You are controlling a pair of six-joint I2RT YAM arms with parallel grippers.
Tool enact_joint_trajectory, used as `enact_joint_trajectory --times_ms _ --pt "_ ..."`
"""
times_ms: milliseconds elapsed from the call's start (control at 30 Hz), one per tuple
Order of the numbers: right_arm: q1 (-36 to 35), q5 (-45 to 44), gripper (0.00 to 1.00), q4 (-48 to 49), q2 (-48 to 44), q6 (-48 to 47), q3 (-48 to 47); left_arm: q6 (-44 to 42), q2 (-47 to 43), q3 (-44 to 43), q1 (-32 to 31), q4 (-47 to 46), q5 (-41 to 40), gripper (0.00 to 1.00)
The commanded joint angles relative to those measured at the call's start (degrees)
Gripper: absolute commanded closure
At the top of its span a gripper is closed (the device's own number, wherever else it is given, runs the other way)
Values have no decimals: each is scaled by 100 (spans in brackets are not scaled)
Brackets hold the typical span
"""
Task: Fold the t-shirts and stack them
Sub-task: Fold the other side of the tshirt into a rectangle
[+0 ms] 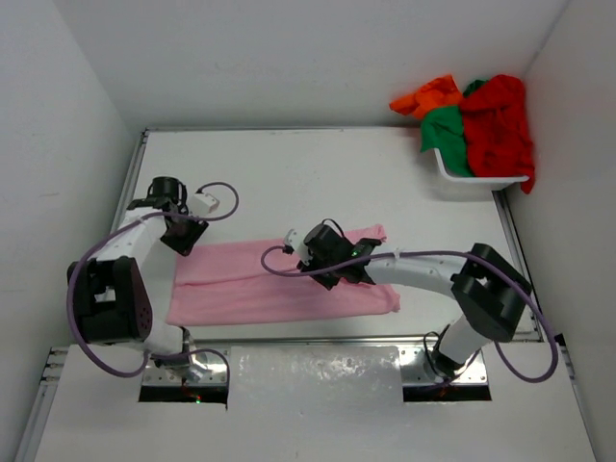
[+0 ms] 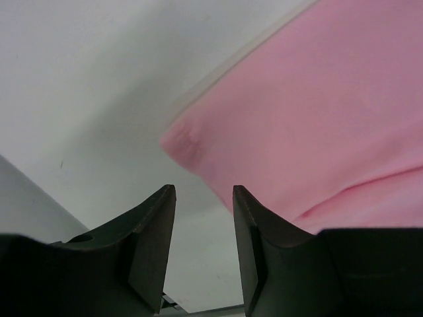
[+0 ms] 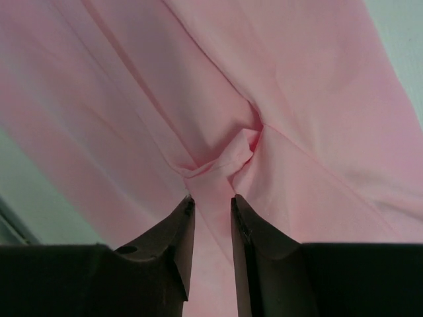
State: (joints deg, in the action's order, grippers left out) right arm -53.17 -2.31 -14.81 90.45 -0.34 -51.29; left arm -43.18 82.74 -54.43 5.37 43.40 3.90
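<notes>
The light pink t-shirt (image 1: 260, 284) lies as a long flat band across the near half of the table. My right gripper (image 1: 348, 272) is over its upper middle edge; in the right wrist view it (image 3: 211, 197) is part open over a puckered ridge of pink t-shirt (image 3: 297, 86). My left gripper (image 1: 183, 236) hovers at the shirt's far left corner. In the left wrist view it (image 2: 203, 188) stands open with bare table between the fingers and the rounded pink corner (image 2: 317, 105) just ahead. The red (image 1: 499, 120), green (image 1: 445, 135) and orange (image 1: 428, 94) t-shirts are heaped in the basket.
A white mesh basket (image 1: 481, 180) stands at the table's far right corner, with cloth hanging over its rims. White walls close in the table on the left, back and right. Purple cables loop beside both arms.
</notes>
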Motion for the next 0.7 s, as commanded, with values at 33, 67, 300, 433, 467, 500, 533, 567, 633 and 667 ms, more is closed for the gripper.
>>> enact_joint_trajectory --times_ms 33,67,300,433,467,500,533,567,633,667 --pt "-54 -700 75 -119 305 -221 -364 380 5 196 158 -692 -364 62" --pt "-62 -840 75 -119 437 -282 -443 372 5 222 158 -692 -338 62" --pt "-54 -719 74 -321 860 -283 -584 328 93 214 158 -710 -337 62" --pt "-62 -579 73 -268 991 -195 -566 319 146 144 158 -666 -311 62" --pt "-54 -569 73 -277 1009 -177 -575 328 155 126 158 -657 -302 62" --pt "-62 -613 74 -294 1070 -177 -584 319 163 126 158 -648 -302 62" --pt "-54 -657 74 -312 1088 -168 -584 310 164 135 149 -648 -311 62" --pt "-62 -735 78 -312 1114 -142 -584 301 172 135 149 -640 -302 62" --pt "-54 -833 82 -242 1150 -116 -593 292 164 126 149 -631 -302 62" --pt "-53 -789 84 -216 1150 -124 -584 292 164 135 158 -622 -294 62"
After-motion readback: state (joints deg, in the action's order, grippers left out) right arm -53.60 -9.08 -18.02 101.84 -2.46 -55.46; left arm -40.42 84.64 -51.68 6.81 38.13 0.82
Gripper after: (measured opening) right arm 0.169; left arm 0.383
